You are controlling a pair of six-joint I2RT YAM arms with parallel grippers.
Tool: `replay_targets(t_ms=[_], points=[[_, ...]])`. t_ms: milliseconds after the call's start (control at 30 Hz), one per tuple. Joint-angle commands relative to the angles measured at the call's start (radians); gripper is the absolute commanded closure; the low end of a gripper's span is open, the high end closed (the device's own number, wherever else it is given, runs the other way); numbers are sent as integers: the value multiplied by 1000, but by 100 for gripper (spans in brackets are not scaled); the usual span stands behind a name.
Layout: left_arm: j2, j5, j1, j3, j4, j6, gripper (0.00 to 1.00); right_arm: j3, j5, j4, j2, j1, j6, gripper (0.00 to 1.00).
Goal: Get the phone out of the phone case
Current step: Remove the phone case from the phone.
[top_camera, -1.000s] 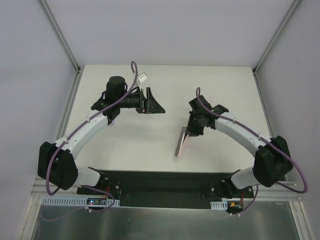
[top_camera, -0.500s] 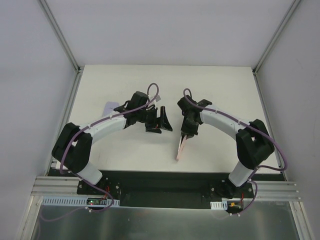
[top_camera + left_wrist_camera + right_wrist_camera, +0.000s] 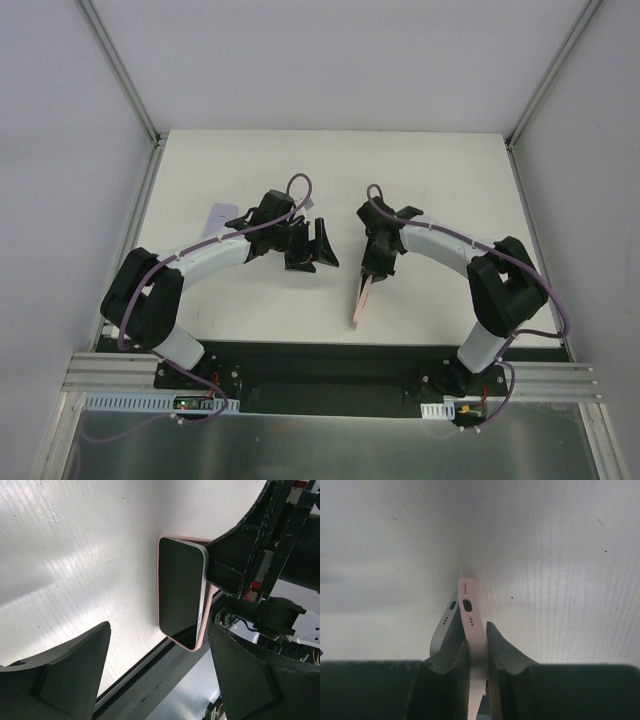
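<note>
Pink phone case [image 3: 468,605] pinched on edge between pads of clenched right gripper [image 3: 476,632], centre-bottom of wrist frame; grey phone [image 3: 444,625] splayed out of it on left. Nothing held by left gripper [image 3: 322,248], spread wide, left of phone mid-frame in top view. Risk: phone dropped flat onto table [image 3: 440,170] if case is twisted before second grip is made. Charging ports shown only by right wrist; dark screen only by left wrist.

Robot lab cell: white table [image 3: 450,170], blank panels [image 3: 330,60], alu frame [image 3: 121,68].
</note>
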Motion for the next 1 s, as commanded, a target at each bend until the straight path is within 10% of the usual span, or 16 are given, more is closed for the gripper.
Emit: replay_targets(t_ms=[0, 967], points=[[-37, -13, -2, -5, 5, -13, 23, -83, -51, 1, 127, 50, 1, 82], [105, -62, -169, -21, 157, -191, 26, -152, -195, 240, 311, 110, 45, 99]])
